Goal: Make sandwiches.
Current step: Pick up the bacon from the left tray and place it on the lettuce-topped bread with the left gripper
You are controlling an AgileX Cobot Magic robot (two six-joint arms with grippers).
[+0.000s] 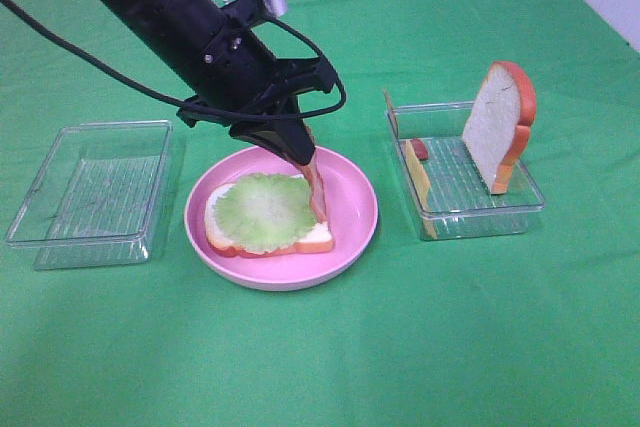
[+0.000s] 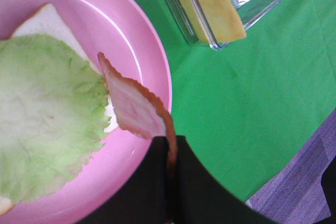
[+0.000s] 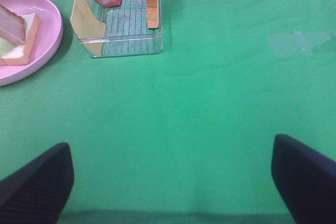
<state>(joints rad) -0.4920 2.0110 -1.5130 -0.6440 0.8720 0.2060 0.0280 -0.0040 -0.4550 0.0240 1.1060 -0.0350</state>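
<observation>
On the pink plate (image 1: 350,217) lies a white bread slice (image 1: 318,238) with a pale green lettuce leaf (image 1: 265,212) on top. My left gripper (image 1: 303,155) hangs over the plate's far right side, shut on the upper end of a reddish-brown bacon strip (image 1: 317,190). The strip dangles down to the lettuce's right edge. The left wrist view shows the bacon strip (image 2: 134,106) pinched between the black fingers (image 2: 152,182) beside the lettuce leaf (image 2: 47,129). High over bare cloth, my right gripper (image 3: 173,187) stands open and empty.
A clear tray (image 1: 470,215) right of the plate holds an upright bread slice (image 1: 495,127), a yellow cheese slice (image 1: 416,172) leaning on its left wall, and another bacon piece (image 1: 420,149). A second clear tray (image 1: 90,192) stands empty on the left. Green cloth covers the table.
</observation>
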